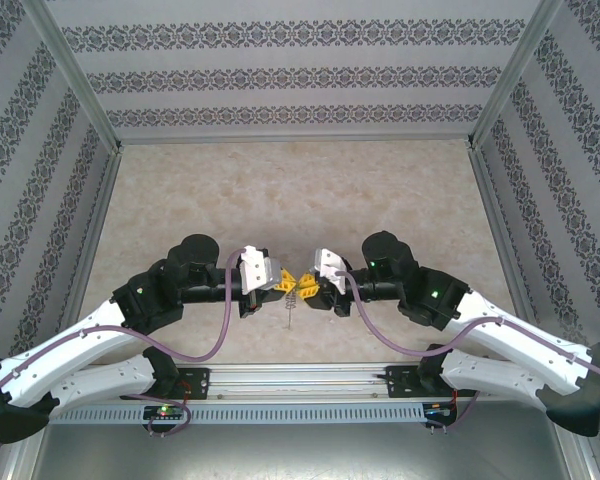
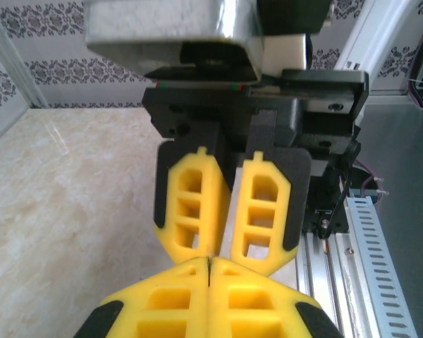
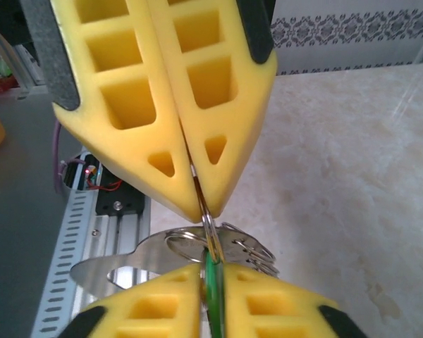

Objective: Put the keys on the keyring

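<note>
Grippers meet tip to tip over the near middle of the table [image 1: 280, 190], seen from above just below the frame's centre. My left gripper [image 1: 283, 283] comes in from the left and my right gripper [image 1: 306, 286] from the right. A fine chain [image 1: 292, 306] hangs down between them toward the bottom of the frame.

From the right wrist, my left gripper reaches down from the top of the frame. Its yellow fingers [image 3: 127, 105] are clenched flat together on a thin wire loop of the keyring [image 3: 209, 236], which comes out at their tips. Below the tips the keyring's silvery rings overlap, and a flat shiny metal tab [image 3: 120, 265] lies off to the lower left.

At the bottom centre of that view my right gripper's yellow pads [image 3: 155, 306] are pressed in on the green key [image 3: 212, 296]. Its green edge stands upright in the seam between them, and its top touches the rings.

From the left wrist, my left fingers [image 2: 162, 303] at the bottom edge are closed tight, with only a dark line between them. The right gripper faces them at mid frame, its fingers narrowing to the same spot.
</note>
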Tool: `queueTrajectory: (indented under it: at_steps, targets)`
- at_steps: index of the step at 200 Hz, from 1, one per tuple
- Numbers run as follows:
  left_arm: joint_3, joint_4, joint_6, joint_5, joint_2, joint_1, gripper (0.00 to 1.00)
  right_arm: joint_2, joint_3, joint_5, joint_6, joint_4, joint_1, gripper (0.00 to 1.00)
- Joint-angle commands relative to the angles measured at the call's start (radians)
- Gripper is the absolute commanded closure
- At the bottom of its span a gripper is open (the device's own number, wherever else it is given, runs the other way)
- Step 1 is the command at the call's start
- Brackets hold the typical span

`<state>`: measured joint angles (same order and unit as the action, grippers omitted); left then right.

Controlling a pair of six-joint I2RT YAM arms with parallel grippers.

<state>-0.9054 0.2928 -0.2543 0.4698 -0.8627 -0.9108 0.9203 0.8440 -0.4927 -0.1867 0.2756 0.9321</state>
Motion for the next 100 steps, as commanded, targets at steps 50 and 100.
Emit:
queueTrajectory:
  at_steps: [50, 100]
  targets:
    - [0.069, -0.208, 0.073, 0.017, 0.049, -0.008, 1.0, -0.003, -0.008, -0.046, 0.015, -0.042, -0.001, 0.92]
    - [0.115, -0.288, 0.113, 0.004, 0.068, -0.008, 1.0, -0.03, -0.016, -0.047, 0.023, -0.053, -0.001, 0.92]
